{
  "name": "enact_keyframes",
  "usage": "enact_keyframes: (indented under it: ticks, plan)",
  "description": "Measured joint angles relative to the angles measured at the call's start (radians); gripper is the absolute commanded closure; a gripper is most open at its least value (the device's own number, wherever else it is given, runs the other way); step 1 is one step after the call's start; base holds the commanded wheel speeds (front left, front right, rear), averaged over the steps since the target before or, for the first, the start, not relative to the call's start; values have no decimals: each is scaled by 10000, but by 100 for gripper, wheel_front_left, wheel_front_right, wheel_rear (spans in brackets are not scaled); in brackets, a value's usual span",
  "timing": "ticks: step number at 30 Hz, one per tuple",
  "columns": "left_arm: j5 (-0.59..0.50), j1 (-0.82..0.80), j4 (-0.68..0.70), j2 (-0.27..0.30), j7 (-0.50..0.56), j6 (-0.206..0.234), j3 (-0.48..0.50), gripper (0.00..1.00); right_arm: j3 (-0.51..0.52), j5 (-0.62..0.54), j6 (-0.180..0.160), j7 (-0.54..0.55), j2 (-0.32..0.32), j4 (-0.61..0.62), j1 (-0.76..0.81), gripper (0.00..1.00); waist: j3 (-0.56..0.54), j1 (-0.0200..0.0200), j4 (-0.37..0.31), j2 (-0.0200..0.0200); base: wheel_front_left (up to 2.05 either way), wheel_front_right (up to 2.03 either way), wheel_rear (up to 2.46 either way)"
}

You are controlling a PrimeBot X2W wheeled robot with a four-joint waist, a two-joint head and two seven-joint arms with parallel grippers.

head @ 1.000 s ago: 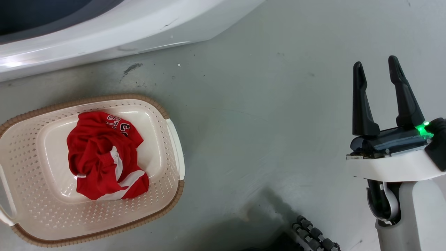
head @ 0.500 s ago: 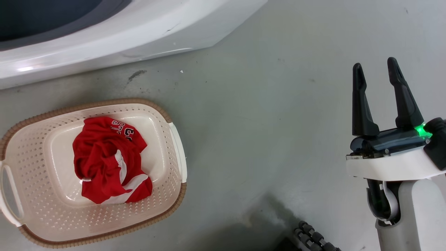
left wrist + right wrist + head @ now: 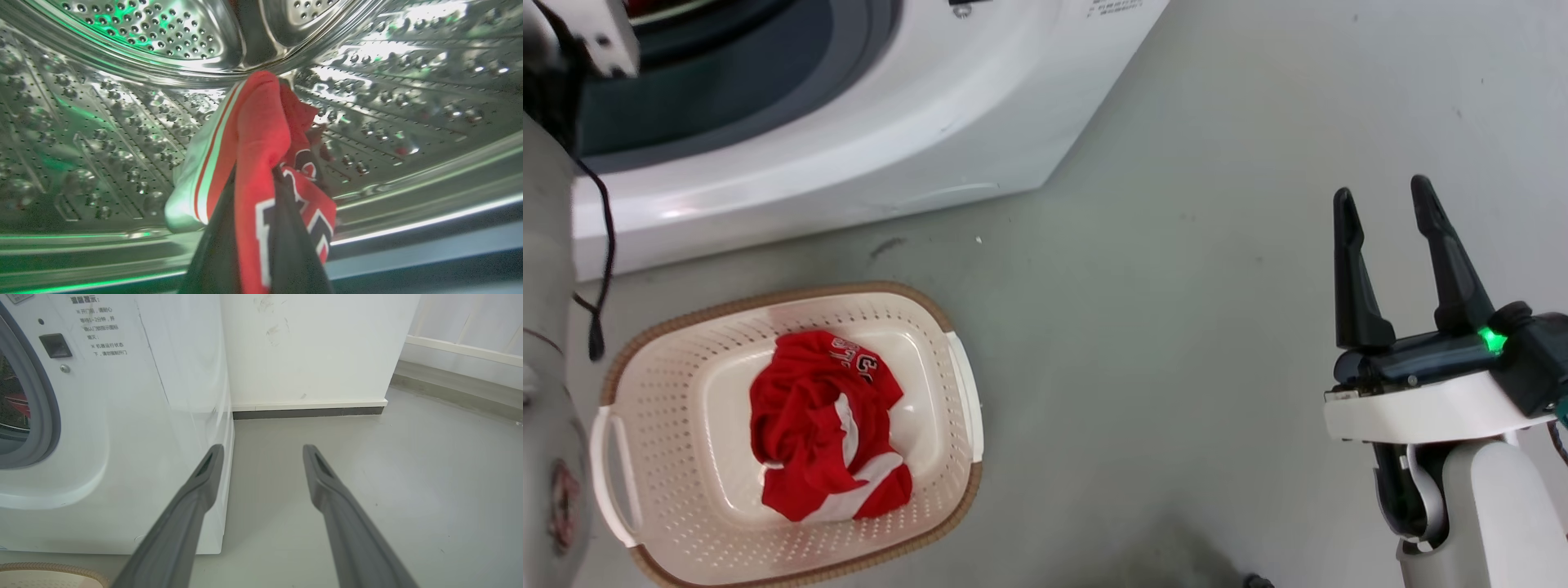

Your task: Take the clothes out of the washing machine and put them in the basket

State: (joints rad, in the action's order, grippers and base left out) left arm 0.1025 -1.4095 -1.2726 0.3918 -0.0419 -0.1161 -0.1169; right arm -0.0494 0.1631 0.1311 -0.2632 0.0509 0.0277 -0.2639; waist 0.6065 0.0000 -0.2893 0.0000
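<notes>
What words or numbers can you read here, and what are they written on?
"温馨提示:" heads a notice on the front of the washing machine.
"开门前,请耐心" begins the smaller lines under it; the rest is too small to be sure of.
Basket jersey, lying in the basket: black-and-white letters, folded, unreadable.
Drum jersey, inside the drum: big lettering, partly hidden, unreadable.

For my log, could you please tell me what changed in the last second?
The head camera tilted up toward the washing machine, bringing the left forearm into view. The jersey in the basket lies unchanged; the right claw stayed open. The left claw grips another jersey.
</notes>
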Motion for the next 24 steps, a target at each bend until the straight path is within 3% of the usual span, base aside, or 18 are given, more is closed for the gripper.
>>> enact_keyframes:
  ticks: [13, 24]
  plan:
    - [811, 2955, 247, -782, -2090, -128, -102, 100, -13, -468, 0, 0, -2, -311, 997, 0, -1967, -1, 489, 0, 0, 0, 0]
    - [1398, 6733, 3689, -1248, -2196, -130, -453, 100, 54, -844, 0, 2, -2, -527, 1949, 0, -3657, -3, 1115, 0, 0, 0, 0]
